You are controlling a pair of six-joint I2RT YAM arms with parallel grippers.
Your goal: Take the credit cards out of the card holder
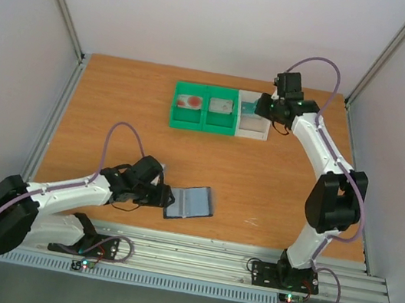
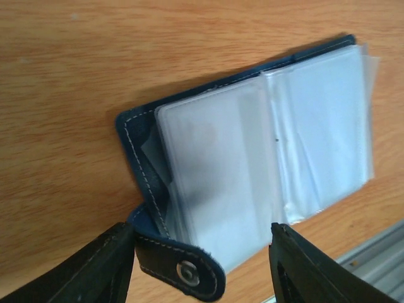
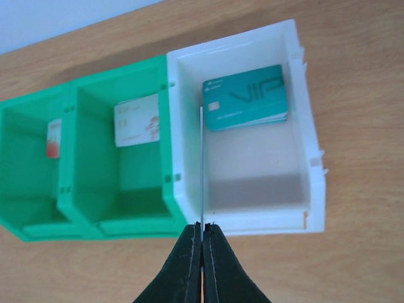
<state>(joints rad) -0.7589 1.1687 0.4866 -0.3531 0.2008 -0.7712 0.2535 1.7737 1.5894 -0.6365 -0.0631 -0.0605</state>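
Observation:
The card holder (image 1: 190, 202) lies open on the table near the front edge, dark blue with clear sleeves (image 2: 252, 170) and a snap tab (image 2: 183, 271). My left gripper (image 1: 162, 196) is open at its left end; the tab and near corner sit between the fingers (image 2: 202, 230), and the left finger touches the tab. My right gripper (image 1: 260, 108) hangs over the white bin (image 3: 312, 164), shut on a thin credit card seen edge-on (image 3: 201, 164). A teal card (image 3: 246, 98) lies in that bin. A white card (image 3: 136, 121) and a red-marked card (image 1: 192, 102) lie in the green bin (image 3: 95, 227).
The green bin (image 1: 203, 124) and the white bin (image 1: 253, 130) stand side by side at the back middle of the table. Grey rails (image 1: 192, 262) run along the front edge, just below the card holder.

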